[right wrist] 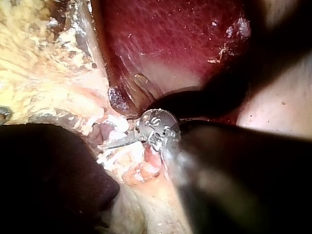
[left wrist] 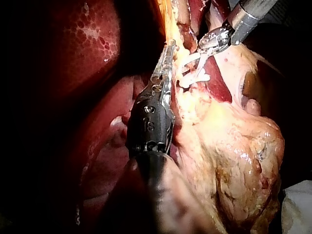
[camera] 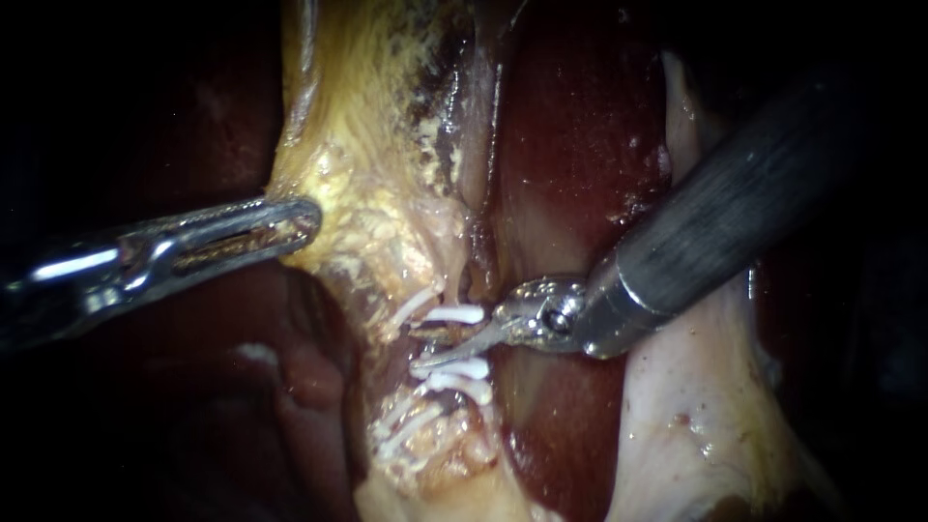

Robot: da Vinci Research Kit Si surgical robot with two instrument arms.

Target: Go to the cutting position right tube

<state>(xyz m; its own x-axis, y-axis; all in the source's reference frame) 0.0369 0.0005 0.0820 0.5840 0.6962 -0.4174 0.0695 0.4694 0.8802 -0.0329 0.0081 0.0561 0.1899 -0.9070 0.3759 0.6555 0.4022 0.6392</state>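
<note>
Nearest the lens is the dark shaft of the right instrument [camera: 447, 354]. It comes in from the upper right and ends in a slim pointed tip lying across the clipped stretch. Whether that tip is spread or closed I cannot tell. The right tube [camera: 437, 334] is the short brownish strand just there, in the middle of the field. It runs between an upper white clip [camera: 454, 314] and a pair of lower ones, and the tip rests against it in the gap between them. Toward the left, the left instrument [camera: 295, 224] has its long jaws pressed together on the edge of the yellow fatty tissue [camera: 377, 213], apparently holding it out sideways from the dark red liver [camera: 570, 145].

I judge the tube soft, thin, wet and slippery, almost weightless and easily torn. What stiffness it has seems to come only from the pull on the tissue around it. It should not be gripped at all. The place to address is the bare span between the clips, met squarely and clear of both, since a nudged clip could slip off. No container shows in any view.
</note>
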